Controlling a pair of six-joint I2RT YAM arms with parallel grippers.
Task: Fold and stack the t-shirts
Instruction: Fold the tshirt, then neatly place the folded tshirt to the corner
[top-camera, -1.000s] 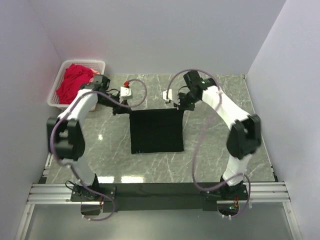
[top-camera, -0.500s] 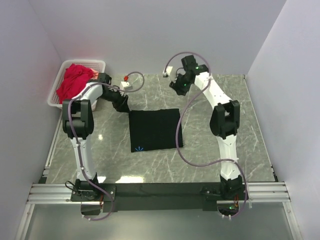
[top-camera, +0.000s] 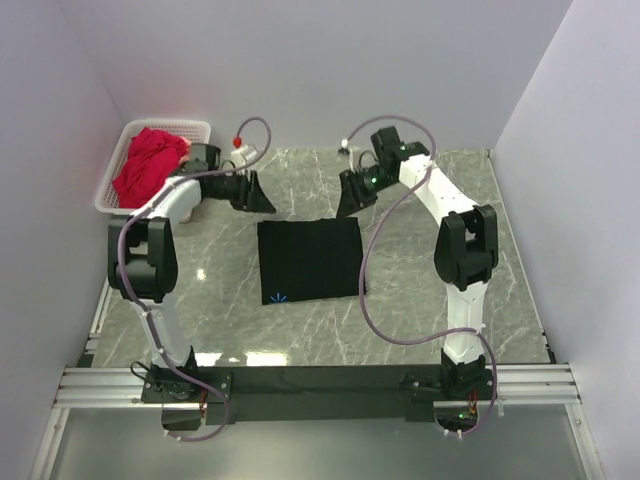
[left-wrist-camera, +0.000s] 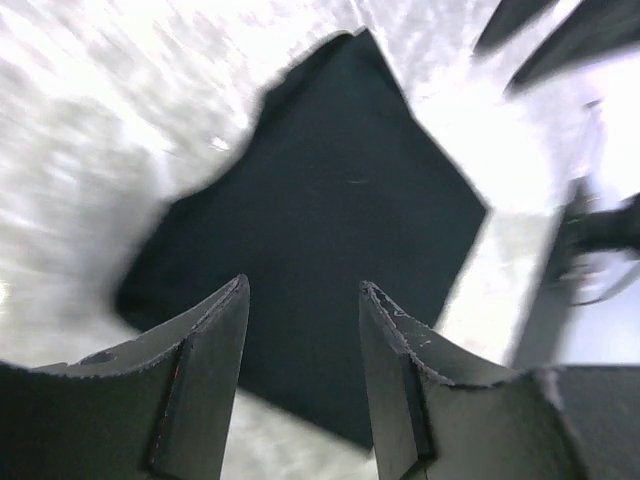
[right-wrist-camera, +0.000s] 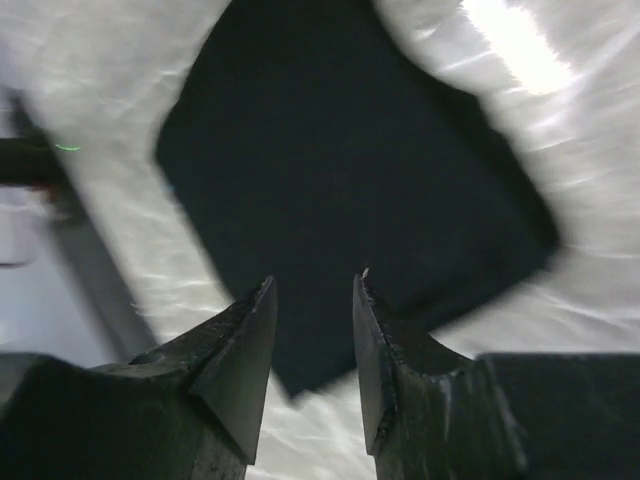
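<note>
- My left end effector stands open, empty, near the far left corner of the black t-shirt.
- My right end effector stands open, empty, near its far right corner.

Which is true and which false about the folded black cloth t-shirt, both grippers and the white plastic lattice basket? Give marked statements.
The black cloth t-shirt lies folded flat on the grey marbled table. True.
The left gripper grips that t-shirt's edge. False: its jaws are open and empty, clear of the cloth.
The crimson red cloth shirt sits in the white plastic lattice basket. True.
The right gripper is shut. False: it is open, holding nothing.
The small blue mark sits at the t-shirt's far edge. False: it is at the near-left corner.
</note>
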